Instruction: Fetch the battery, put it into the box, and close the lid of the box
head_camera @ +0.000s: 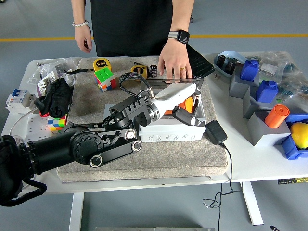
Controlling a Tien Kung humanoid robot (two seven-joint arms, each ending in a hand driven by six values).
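The grey box stands open on the beige mat in the middle of the table. Its clear lid is tilted up at the back, and a person's hand with a watch rests on the lid's top edge. My left arm comes in from the lower left, and its hand is low over the box opening. The fingers curl round the orange battery, which sits down inside the box, mostly hidden by the hand. The right arm is out of view.
Behind the box lie two yellow tape measures and a Rubik's cube. A black adapter with its cable lies right of the box. Grey and blue blocks and another orange cylinder crowd the right side. A power strip lies at the left.
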